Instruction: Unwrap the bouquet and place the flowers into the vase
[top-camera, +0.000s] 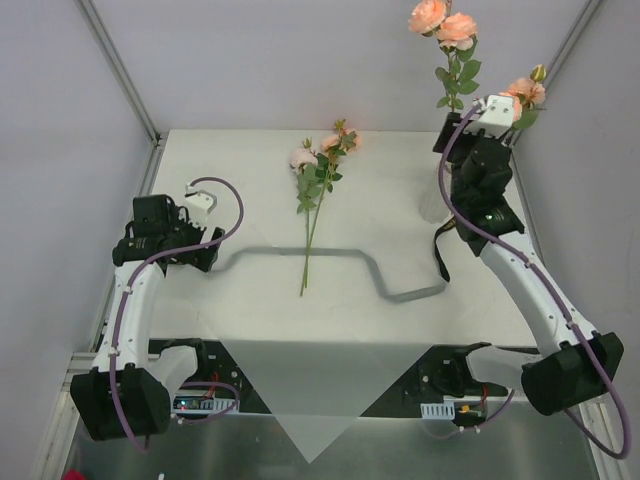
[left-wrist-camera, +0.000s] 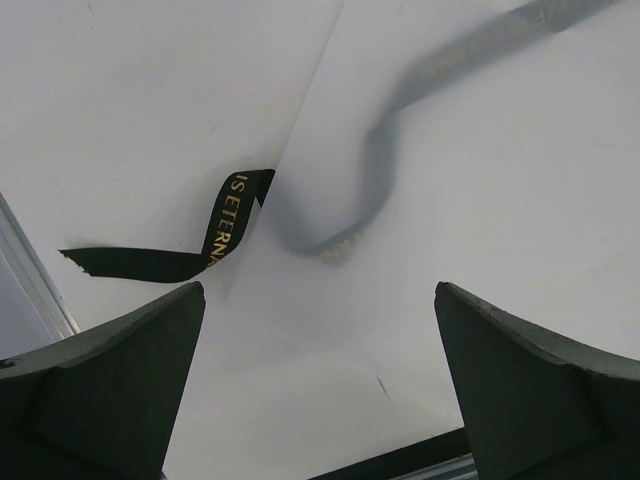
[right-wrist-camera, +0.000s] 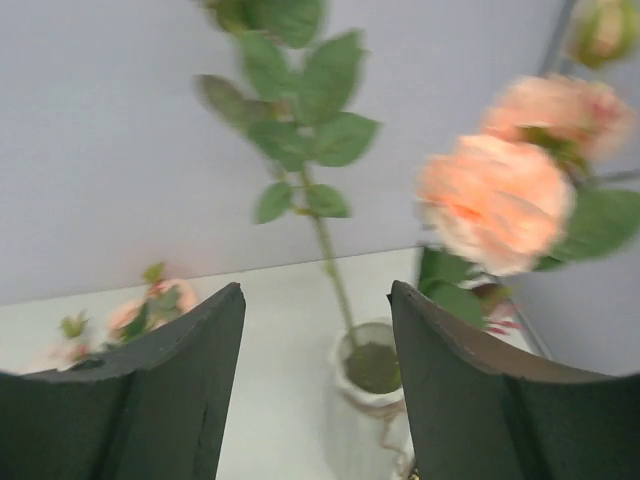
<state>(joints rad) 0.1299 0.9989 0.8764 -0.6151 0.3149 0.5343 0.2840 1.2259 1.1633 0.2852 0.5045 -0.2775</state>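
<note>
left arm (top-camera: 128, 300) folded low by the left edge of the tabletop (top-camera: 400, 190), left gripper (left-wrist-camera: 318, 292) jaws wide apart. right arm (top-camera: 530, 290) stretched to far right corner, right gripper (right-wrist-camera: 315, 288) raised, jaws parted.

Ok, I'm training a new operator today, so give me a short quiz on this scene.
1. True or false: every flower stands in the vase.
2. The left gripper is: A) open, holding nothing; B) shut on a rose; C) inside the vase.
3. Fill in: the vase's mouth shows between the fingers of the ___ gripper.
Key: 1 false, some flowers lie on the table; 2 A; 3 right, the right gripper.
</note>
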